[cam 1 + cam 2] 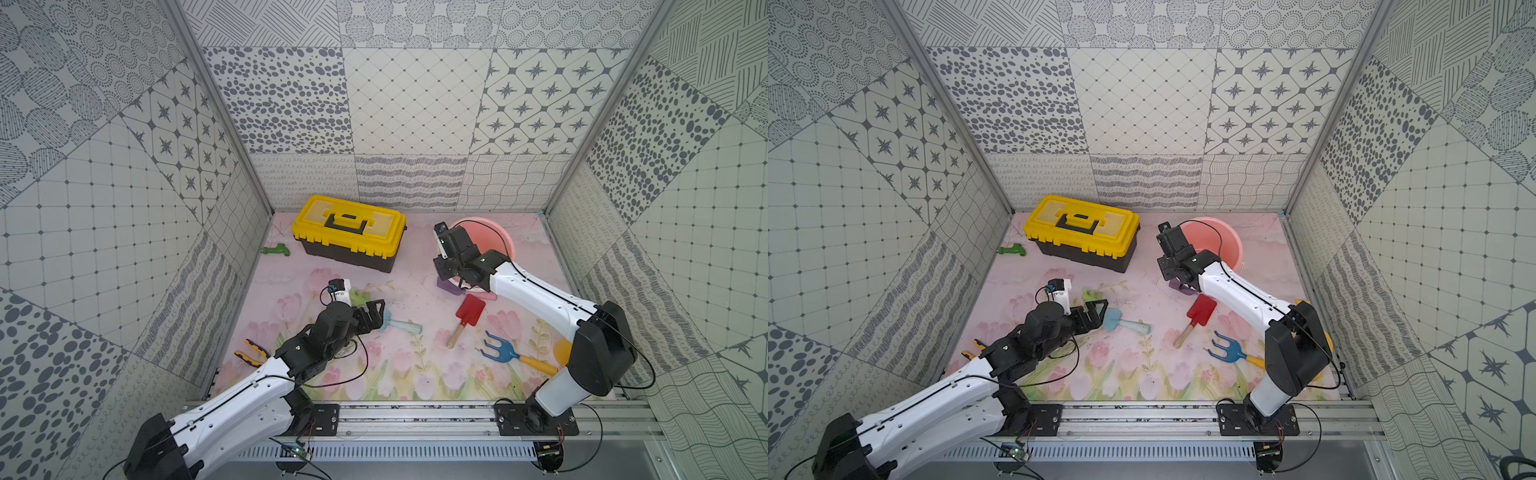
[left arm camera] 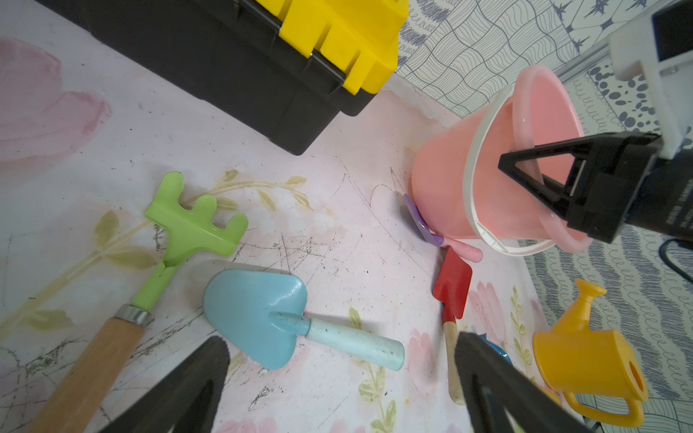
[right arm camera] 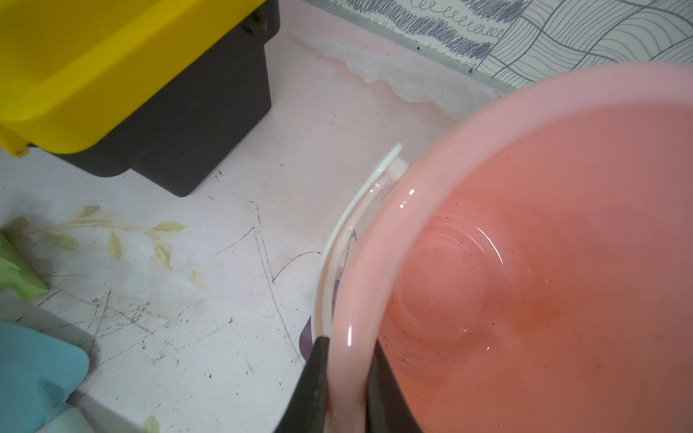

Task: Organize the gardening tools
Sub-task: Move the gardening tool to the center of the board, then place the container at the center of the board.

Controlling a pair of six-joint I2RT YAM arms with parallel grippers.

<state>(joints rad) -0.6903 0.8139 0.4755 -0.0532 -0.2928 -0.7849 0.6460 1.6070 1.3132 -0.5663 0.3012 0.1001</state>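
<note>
Right of centre in both top views: right gripper [image 3: 347,360] clamped on pink plastic bucket [image 1: 490,230] rim, probably repositioning it; move level, slowly. Left gripper [image 2: 339,345] spread wide above light-blue plastic trowel [image 1: 405,326], mid-frame.

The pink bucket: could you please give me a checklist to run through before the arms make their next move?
1. Grip: right tool shut on the rim of the bucket: ok.
2. Room: bucket empty inside: ok.
3. Readiness: left tool open, facing the blue trowel: ok.
4. Access: blue trowel lying uncovered on the mat: ok.
5. Clearance: purple scoop apart from the bucket: not ok, it lies against the base.
6. Footing: bucket standing flat on the mat: cannot tell.
</note>
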